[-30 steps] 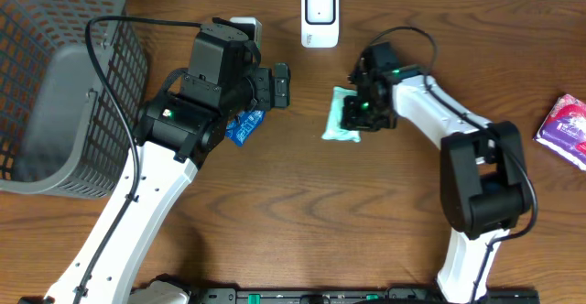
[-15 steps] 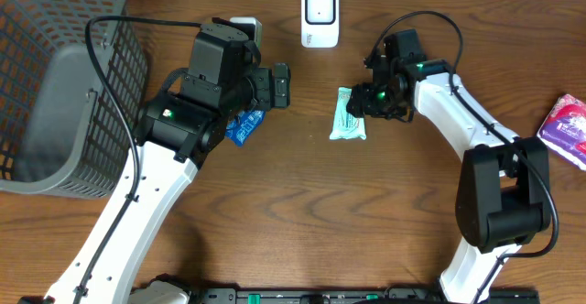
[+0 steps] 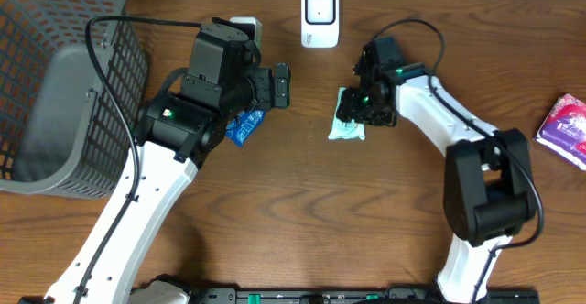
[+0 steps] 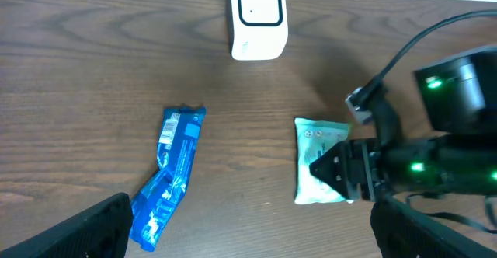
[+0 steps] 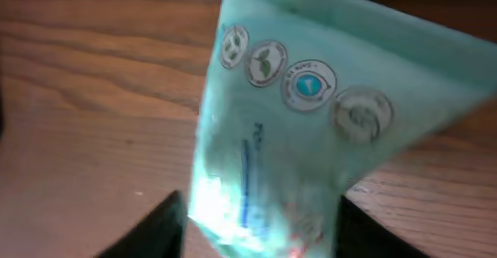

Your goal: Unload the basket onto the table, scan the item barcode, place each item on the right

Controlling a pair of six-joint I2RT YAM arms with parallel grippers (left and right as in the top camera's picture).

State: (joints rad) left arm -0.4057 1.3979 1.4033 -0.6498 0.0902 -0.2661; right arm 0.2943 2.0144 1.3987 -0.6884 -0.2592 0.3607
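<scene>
At the far left of the bench stands a grey wire basket. My left arm reaches up beside it, and my left gripper hangs over the wood with its fingers spread wide and nothing between them. Under it lies a blue packet, flat and slanted on the bench, nearer my left finger than my right.

Further along, at the back edge, the white scanner stands upright with its window facing the bench. Just in front of it and a little to the right lies the mint-green pouch, the item to be scanned, flat on the wood and apart from the scanner.

My right gripper is down over the pouch's right side. From the right wrist camera the pouch fills most of the view, showing a row of round symbols, and its near end sits between my two dark fingers, one close on either edge. They have pinched it.

At the far right edge lies a pink and purple packet, well apart from everything else.
</scene>
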